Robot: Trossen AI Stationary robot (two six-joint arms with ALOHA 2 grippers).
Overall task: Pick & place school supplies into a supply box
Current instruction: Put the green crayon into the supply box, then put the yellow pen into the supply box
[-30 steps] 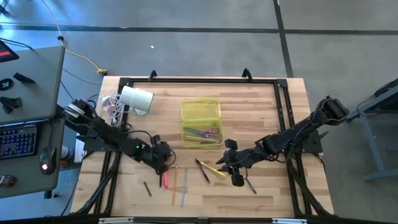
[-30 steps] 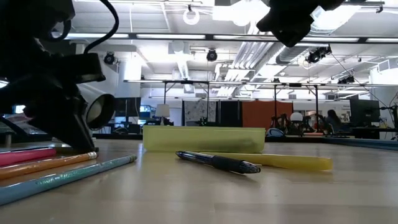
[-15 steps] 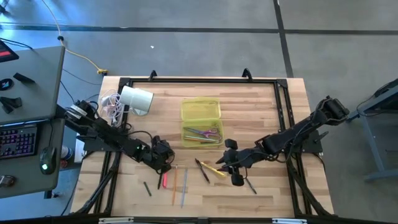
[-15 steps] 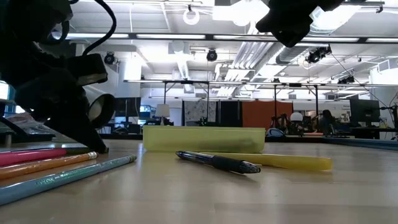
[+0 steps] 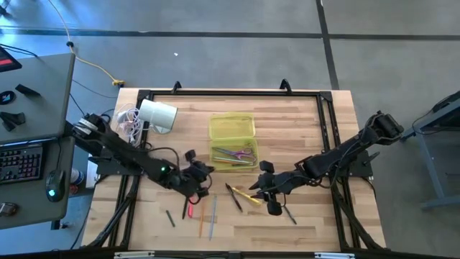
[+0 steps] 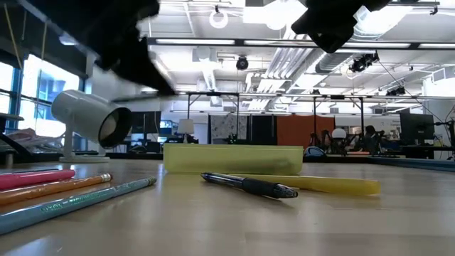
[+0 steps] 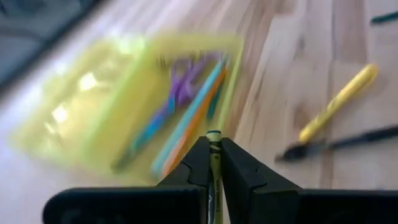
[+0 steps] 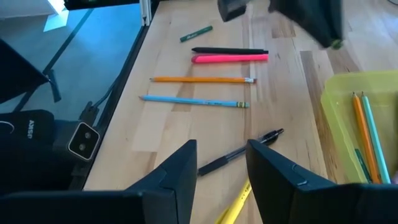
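The supply box [image 5: 232,128] lies open mid-table, and its near half [image 5: 233,156] holds pencils and purple scissors. My left gripper [image 5: 199,173] hangs above the table just left of the box, shut on a green pencil [image 7: 213,138]. A pink marker [image 5: 190,208], an orange pencil [image 5: 201,208], a light blue pencil [image 5: 213,219] and a short dark pencil [image 5: 170,217] lie on the table near it. My right gripper [image 5: 257,191] is open above a black pen [image 8: 239,152] and a yellow highlighter [image 5: 248,196]. My left gripper pinches the green pencil between its two fingers [image 7: 239,171]. The pencil lies along the fingers, and its banded end [image 7: 213,135] sticks out just past the tips. It is lifted clear of the table, with the box below and ahead of it.
A white cylinder [image 5: 157,115] with cables stands at the far left. A black frame [image 5: 230,93] runs along the table's edges. Another dark pen [image 5: 290,214] lies near my right arm. Bare wood shows at the near right and far right.
My left gripper has risen from the table beside the pink marker and moved right and toward the far edge, to the box, carrying the green pencil. In the low view it has lifted out of the way of the white cylinder.
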